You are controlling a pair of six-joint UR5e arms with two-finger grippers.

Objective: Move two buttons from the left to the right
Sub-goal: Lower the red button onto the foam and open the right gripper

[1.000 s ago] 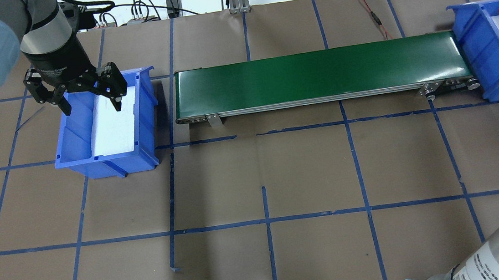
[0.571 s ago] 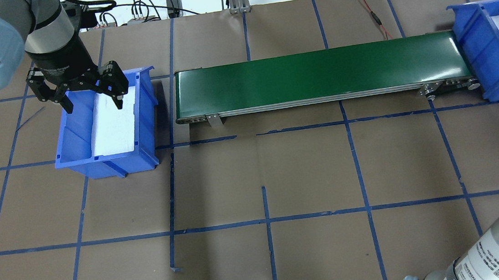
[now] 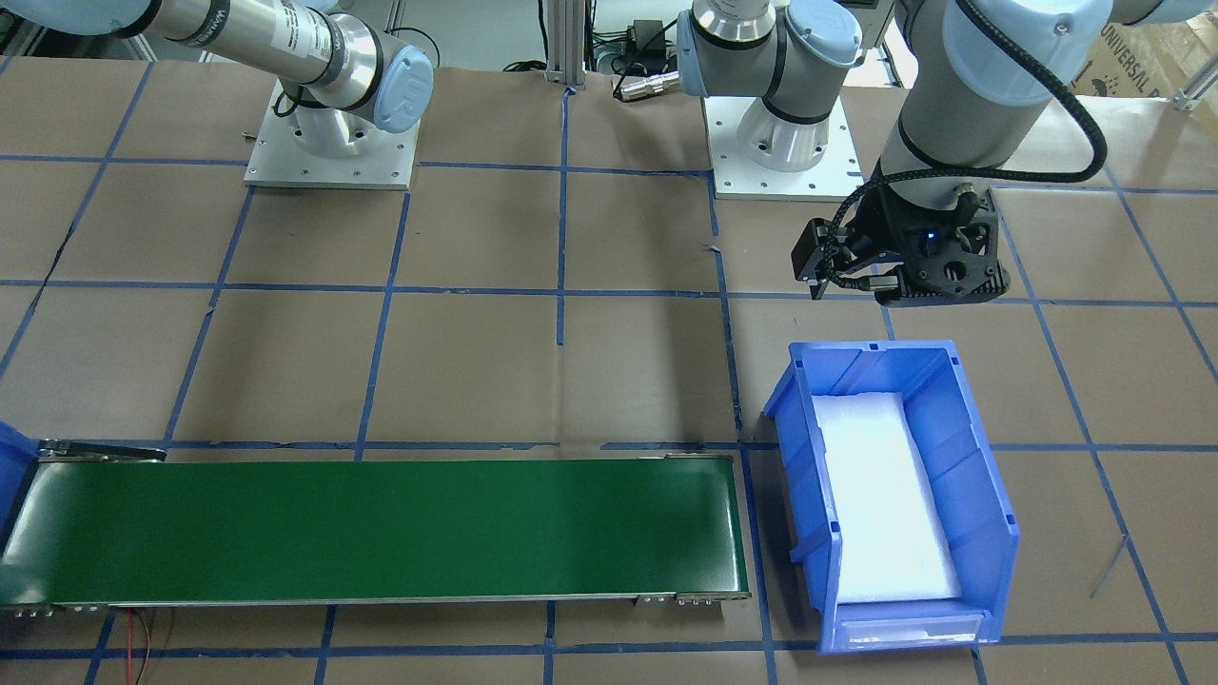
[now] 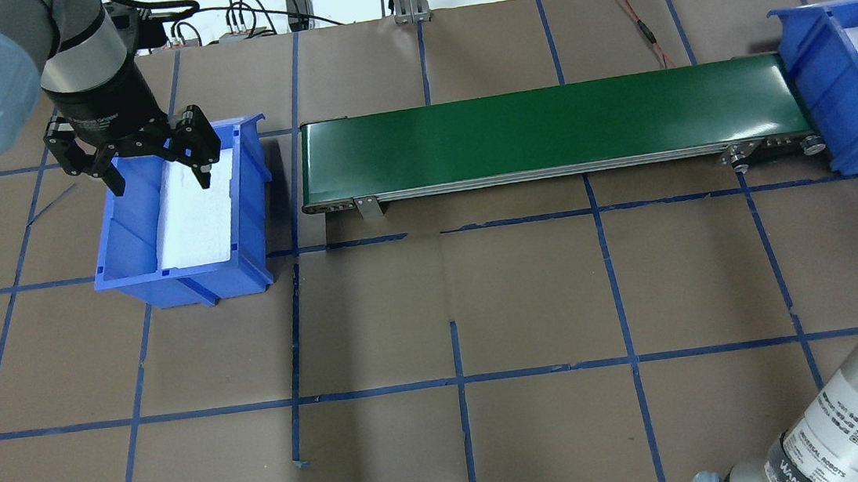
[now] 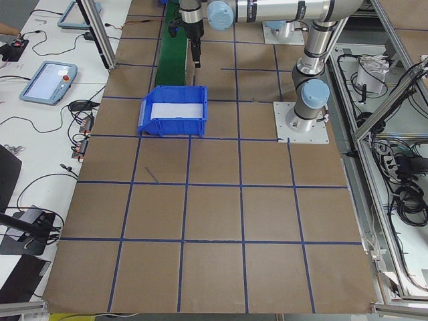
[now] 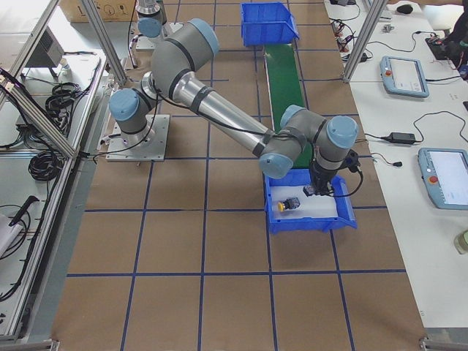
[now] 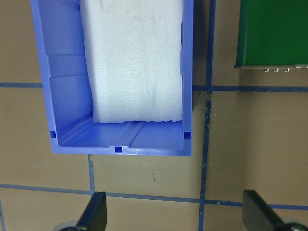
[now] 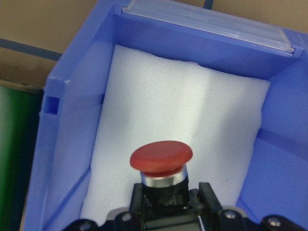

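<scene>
**Holding red button (image 8: 161, 158) over right bin (image 8: 67, 139)**

Overhead, we see the left end effector (image 4: 161, 184) gaping and empty, hovering near the left bin (image 4: 128, 223). Right wrist: the right end effector (image 8: 168, 199) clamps the button. Right side: the yellow button (image 6: 283, 206) lies in that bin.

The red button (image 8: 161, 157) I see has a smooth plastic cap with a shiny metal ring; the foam pad (image 8: 192, 110) looks matt and grainy, the blue bin (image 8: 67, 139) glossy plastic.
</scene>
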